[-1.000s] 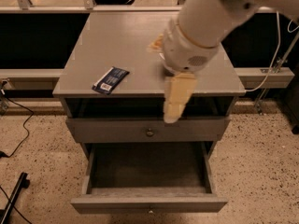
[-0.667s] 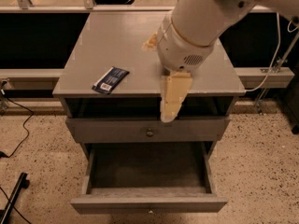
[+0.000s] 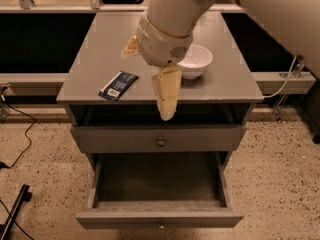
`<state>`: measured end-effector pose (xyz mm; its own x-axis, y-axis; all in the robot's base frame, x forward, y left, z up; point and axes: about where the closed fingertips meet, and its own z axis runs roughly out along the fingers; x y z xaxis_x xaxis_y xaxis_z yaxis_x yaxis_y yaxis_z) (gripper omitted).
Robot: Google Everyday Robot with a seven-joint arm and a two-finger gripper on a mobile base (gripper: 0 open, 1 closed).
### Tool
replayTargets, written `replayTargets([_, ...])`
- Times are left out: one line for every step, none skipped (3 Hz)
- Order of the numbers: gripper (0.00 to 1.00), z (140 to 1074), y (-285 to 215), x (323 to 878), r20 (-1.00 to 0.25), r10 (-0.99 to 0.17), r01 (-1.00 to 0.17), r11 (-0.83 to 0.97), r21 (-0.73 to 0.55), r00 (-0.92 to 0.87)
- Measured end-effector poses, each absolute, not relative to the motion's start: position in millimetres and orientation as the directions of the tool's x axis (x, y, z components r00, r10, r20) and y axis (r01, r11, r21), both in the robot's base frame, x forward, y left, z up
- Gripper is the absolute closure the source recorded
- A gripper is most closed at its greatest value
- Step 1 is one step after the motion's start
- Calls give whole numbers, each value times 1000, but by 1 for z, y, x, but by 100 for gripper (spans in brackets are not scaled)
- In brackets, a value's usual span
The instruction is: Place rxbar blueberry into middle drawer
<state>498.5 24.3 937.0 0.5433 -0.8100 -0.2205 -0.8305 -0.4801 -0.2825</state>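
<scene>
The rxbar blueberry [image 3: 118,85], a flat navy-blue bar with a white label patch, lies on the left front part of the grey cabinet top [image 3: 100,49]. The middle drawer [image 3: 159,184] is pulled open below, its dark inside showing nothing in it. My gripper [image 3: 166,100], with cream-coloured fingers pointing down, hangs over the cabinet's front edge, right of the bar and apart from it. It holds nothing that I can see.
A white bowl [image 3: 194,61] stands on the top behind the gripper, partly hidden by the arm. The upper drawer [image 3: 160,140] with a round knob is closed. Cables lie on the speckled floor at the left. A dark shelf runs behind the cabinet.
The arm and gripper have moved left along the cabinet's front edge, towards the bar, uncovering the white bowl. The bar and the drawers have not moved.
</scene>
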Motion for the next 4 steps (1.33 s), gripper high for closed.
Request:
replayTargets([0,914,68,520,-148,-639,-655,-721,-224,754])
replayTargets([0,886,104,539,-74,-448,-454,-876,-162,891])
replayTargets([0,868,121,566,-6,-294,-292,-946,-140,956])
replayTargets([0,861,131,591,84,-154,-143,-982,-127,984])
